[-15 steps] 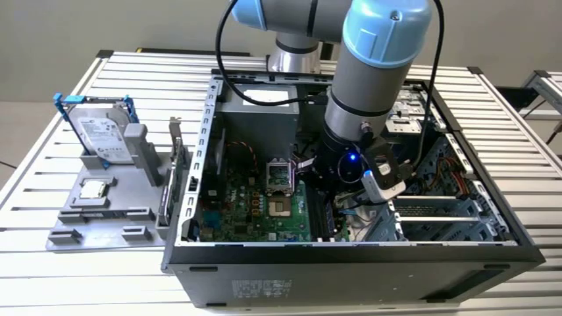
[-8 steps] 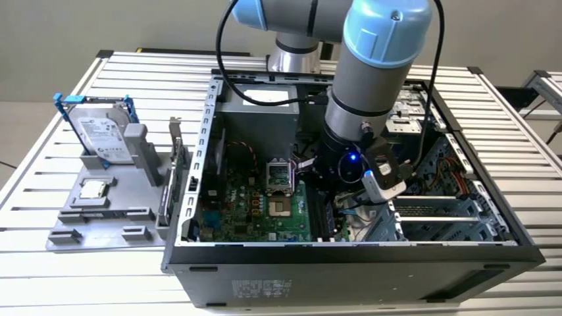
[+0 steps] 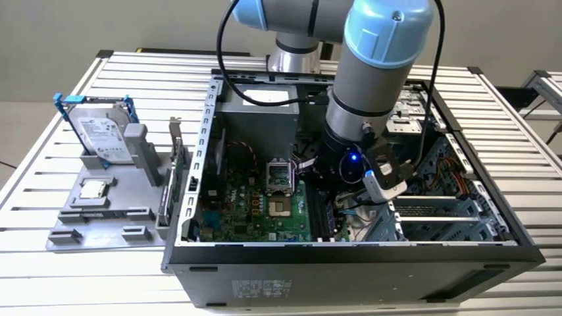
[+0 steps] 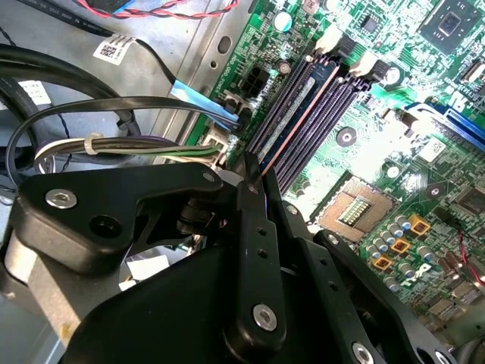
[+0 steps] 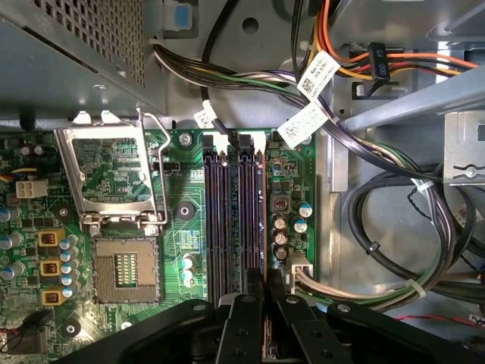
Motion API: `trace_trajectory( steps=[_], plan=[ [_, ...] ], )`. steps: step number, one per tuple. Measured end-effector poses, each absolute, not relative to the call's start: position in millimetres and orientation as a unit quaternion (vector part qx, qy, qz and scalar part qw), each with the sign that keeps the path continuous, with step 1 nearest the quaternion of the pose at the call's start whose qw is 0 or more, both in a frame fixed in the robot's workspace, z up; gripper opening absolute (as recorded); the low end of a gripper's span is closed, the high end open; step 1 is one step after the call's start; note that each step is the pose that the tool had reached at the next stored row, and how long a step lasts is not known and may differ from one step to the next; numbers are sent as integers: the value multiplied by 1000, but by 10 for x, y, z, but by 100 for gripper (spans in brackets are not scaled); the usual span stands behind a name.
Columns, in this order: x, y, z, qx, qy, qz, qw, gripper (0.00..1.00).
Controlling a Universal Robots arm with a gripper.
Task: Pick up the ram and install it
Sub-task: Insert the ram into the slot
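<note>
- The gripper (image 3: 338,197) is seen lowered inside the open computer case (image 3: 351,253), over the memory slots (image 5: 235,212) of the green motherboard (image 3: 255,204).
- In the second wrist view, the ram (image 4: 299,114) is seen edge-on as a long thin stick with a coppery edge, lying along one of the dark slots and running from the fingertips (image 4: 254,182) toward the slot's far end.
- The fingers are closed narrowly on the near end of the ram; in the first wrist view the two black fingers (image 5: 246,318) are drawn together at the slot line.
- Whether the stick is fully seated in the slot cannot be told.
- The ram is judged light, stiff and thin, yet fragile: its chips and contact edge would be harmed by twisting or hard squeezing.
- It is best held by its flat faces near the upper edge, kept upright and in line with the slot.
- The empty processor socket (image 5: 125,269) lies beside the slots, and bundled cables (image 5: 394,243) hang just by the gripper.
</note>
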State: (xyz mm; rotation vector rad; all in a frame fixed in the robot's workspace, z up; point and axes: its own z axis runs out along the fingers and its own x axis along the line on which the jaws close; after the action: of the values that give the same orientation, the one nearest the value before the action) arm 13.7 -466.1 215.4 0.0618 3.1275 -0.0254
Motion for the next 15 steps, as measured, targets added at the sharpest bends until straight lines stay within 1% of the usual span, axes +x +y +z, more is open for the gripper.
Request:
trace_trajectory(
  steps=[15],
  plan=[
    [137,-4660,2123,20,1000,-7,7,0]
  ],
)
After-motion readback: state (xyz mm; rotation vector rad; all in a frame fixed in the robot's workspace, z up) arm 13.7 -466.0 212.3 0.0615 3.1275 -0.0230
